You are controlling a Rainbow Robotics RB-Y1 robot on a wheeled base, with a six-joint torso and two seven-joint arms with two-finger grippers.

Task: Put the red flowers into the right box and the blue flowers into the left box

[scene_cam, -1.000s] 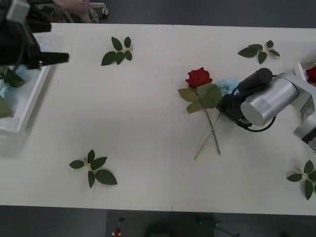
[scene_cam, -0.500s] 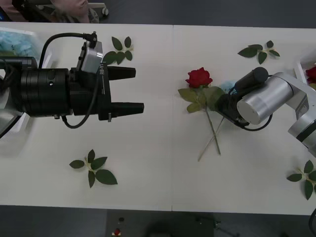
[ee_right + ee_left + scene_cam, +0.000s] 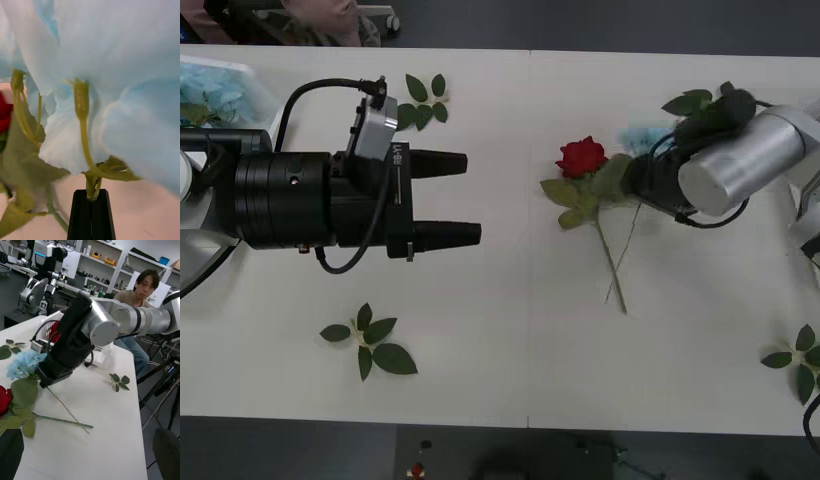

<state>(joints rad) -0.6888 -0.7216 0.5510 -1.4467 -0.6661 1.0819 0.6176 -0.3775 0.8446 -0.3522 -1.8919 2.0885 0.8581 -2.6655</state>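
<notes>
Nearest, at 7 o'clock on the table (image 3: 510,380), a loose leaf sprig (image 3: 370,345); lying flat, no part of the job.

Next out, at 9 o'clock, the left gripper (image 3: 472,197): spread wide, nothing between the black fingers, pointing toward 3 o'clock at the rose (image 3: 582,157). Parked over the left box (image 3: 242,70) a second ago, since swung in to mid-table. Suggests readiness to take the next flower.

Past centre, toward 2 o'clock, the rose itself: deep red, tight bloom, broad green leaves just under it, thin stem trailing back toward 5 o'clock. Flat on the table, same spot as a second ago.

Just beside it at 3 o'clock, the right gripper (image 3: 90,192): pinched together on the stem of the blue flower (image 3: 642,137), right under the head. Down at 4 o'clock of the rose a second ago, now risen and pulled farther out. Blue head carried along to 2 o'clock of the rose, its stem slanting back toward the near edge alongside the rose stem. Likely a pick just made; cannot tell whether the stem tip is clear of the table or touching the rose stem.

Up close: pale sky-blue, thin ruffled petals on yellow-green stalks, small leaves at the base. Light and floppy by the look, prone to sway.

Wrong side for this bloom: left box far off at 10 o'clock, more blue flowers (image 3: 215,90) already inside. Probably a handover or a long carry ahead.
</notes>
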